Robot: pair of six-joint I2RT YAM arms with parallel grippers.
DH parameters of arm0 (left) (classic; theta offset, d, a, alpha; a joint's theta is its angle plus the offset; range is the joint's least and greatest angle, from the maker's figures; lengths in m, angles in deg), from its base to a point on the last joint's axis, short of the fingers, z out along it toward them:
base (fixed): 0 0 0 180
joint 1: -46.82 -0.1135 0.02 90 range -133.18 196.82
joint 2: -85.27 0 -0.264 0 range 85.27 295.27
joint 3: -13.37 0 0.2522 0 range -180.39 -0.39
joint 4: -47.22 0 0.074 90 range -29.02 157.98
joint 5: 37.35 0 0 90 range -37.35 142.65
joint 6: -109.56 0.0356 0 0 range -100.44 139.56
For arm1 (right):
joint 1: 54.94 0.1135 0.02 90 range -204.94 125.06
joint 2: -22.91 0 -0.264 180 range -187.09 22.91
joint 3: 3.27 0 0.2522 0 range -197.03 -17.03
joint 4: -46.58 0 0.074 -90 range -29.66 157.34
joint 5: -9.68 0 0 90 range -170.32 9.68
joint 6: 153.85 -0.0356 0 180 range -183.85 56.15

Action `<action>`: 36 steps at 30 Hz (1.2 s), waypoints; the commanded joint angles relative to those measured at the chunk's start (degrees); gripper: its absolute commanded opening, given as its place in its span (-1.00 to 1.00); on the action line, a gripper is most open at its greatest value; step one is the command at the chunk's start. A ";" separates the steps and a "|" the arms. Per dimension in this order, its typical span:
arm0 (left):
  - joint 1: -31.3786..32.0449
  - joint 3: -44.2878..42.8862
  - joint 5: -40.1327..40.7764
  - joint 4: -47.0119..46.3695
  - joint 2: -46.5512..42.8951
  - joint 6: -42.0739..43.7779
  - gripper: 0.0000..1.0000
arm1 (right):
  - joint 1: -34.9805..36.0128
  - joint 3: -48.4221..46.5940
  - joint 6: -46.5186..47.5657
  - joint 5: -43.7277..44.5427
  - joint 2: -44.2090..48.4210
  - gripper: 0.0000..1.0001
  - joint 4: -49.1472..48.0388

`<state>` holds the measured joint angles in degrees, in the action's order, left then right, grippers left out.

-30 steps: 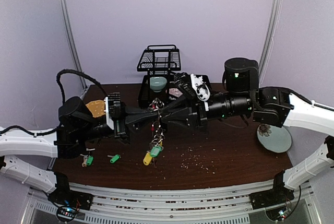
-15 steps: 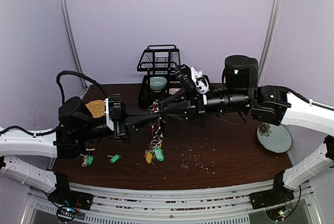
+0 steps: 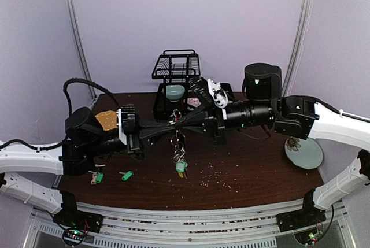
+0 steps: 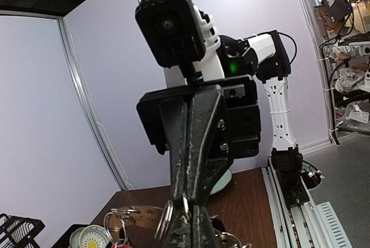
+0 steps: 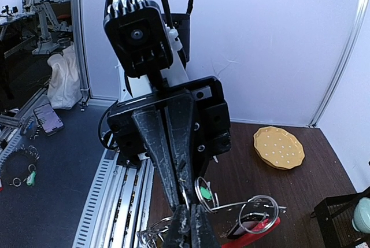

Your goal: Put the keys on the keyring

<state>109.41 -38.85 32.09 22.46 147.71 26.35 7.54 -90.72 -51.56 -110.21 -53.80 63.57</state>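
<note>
Top external: my left gripper (image 3: 167, 126) and right gripper (image 3: 185, 124) meet tip to tip above mid-table, both pinched shut on the keyring (image 3: 178, 151), whose cluster and green tag dangle below; two loose keys (image 3: 98, 177) lie on the table (image 3: 243, 167) by my left arm. Right wrist: red item (image 5: 257, 229) sits just beside my closed tips. Risk: both pinches crowd one thin wire, so a pull or twist from either arm could slip the ring free and drop it.

Metal keyring (image 5: 254, 229) with a red item, green-tagged keys (image 3: 126, 175), yellow dotted plate (image 5: 279, 147), dark brown table (image 3: 243, 167)
</note>
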 commanded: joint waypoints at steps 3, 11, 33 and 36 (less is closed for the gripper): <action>0.17 -1.30 1.98 4.40 -1.92 0.64 -0.87 | -0.08 -4.61 4.04 5.42 1.77 -1.00 10.55; 0.08 -9.51 9.43 28.23 -3.48 6.47 -0.42 | 2.26 -14.04 8.97 18.81 -3.43 -1.00 29.20; 0.08 -16.51 3.49 37.10 2.41 9.10 -0.77 | 5.25 -16.02 11.36 17.78 -5.55 -1.00 27.10; 0.08 -16.32 3.65 36.51 2.28 9.17 -1.00 | 5.37 -16.13 11.59 17.61 -5.75 -1.00 27.38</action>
<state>109.52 -53.58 35.94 60.45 149.78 35.16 12.35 -104.86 -40.91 -92.53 -59.46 92.42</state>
